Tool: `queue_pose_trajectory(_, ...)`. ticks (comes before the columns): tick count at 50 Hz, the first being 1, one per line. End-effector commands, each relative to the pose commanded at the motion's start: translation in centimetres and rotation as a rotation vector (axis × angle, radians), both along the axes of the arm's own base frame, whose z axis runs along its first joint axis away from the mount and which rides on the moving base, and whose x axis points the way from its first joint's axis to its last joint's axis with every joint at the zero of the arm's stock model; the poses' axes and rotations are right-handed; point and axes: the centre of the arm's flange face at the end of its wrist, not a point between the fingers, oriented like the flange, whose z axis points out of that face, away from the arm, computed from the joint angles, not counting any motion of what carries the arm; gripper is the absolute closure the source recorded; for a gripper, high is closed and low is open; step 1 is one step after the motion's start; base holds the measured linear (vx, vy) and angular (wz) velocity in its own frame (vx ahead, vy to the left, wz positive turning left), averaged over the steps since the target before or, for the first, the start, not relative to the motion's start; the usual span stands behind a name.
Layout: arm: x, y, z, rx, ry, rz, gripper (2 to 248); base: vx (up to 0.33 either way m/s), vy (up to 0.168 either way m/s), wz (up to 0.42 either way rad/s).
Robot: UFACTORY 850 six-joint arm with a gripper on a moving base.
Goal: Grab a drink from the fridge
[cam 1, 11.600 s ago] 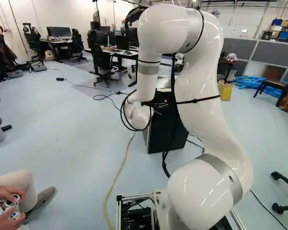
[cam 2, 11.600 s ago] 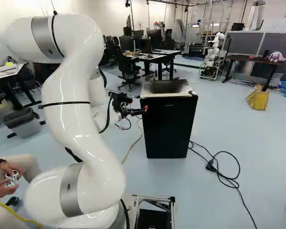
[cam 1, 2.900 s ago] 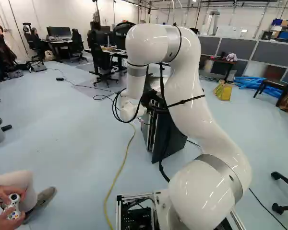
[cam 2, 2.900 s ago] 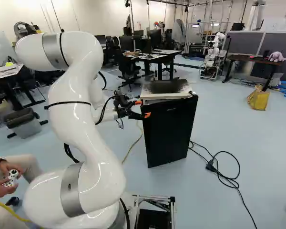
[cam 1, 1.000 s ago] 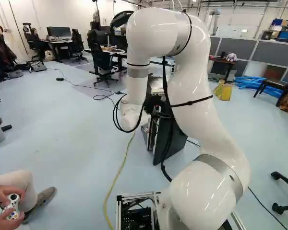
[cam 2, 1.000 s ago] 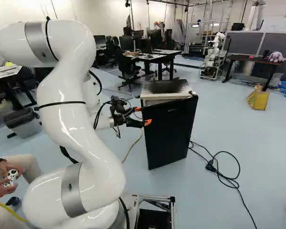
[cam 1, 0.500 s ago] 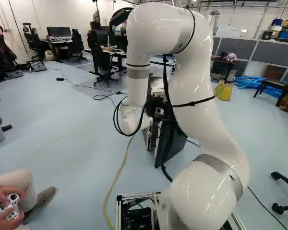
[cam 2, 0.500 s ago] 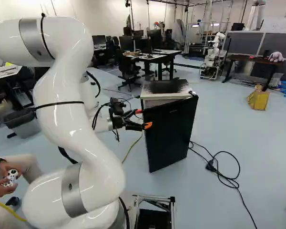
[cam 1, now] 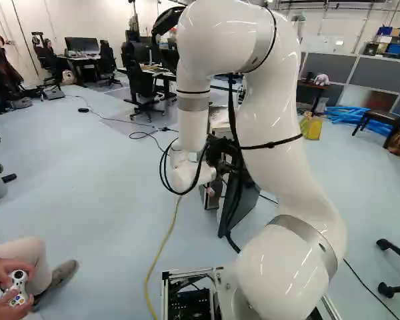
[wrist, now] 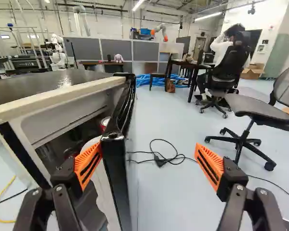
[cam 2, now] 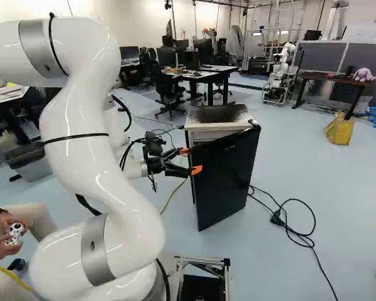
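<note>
The claw (cam 2: 190, 160) is spread wide, nothing pinched between its 2 fingers. Their orange pads (wrist: 88, 165) are ridged wedges with dark slots. The glossy black door (cam 2: 225, 182) stands ajar, its free upright edge between the fingers — 1 finger is on the door's inner side, close by that edge, the other well out past its smooth outer face. I cannot tell if the nearer pad touches the door.

The fridge (cam 2: 197, 126) is a boxy pale cabinet, with a pale band along its top's front edge and a dark, shiny top surface behind. The drink, a rounded red can (wrist: 105, 123) with a pale rim, shows partly in the gap between the cabinet's front edge and the door; which shelf holds it, I cannot tell. A thin black cable (wrist: 173, 153) lies in loops on the floor beyond the door's outer face.
</note>
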Motion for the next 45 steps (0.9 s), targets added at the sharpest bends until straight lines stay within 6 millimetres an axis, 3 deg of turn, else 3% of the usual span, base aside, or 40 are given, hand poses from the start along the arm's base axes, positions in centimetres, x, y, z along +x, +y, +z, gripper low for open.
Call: queue_pose_trajectory(45, -7.1, -4.9, -0.3, -0.063, 0.108, -0.143, 3, 0.0, 0.0, 0.0)
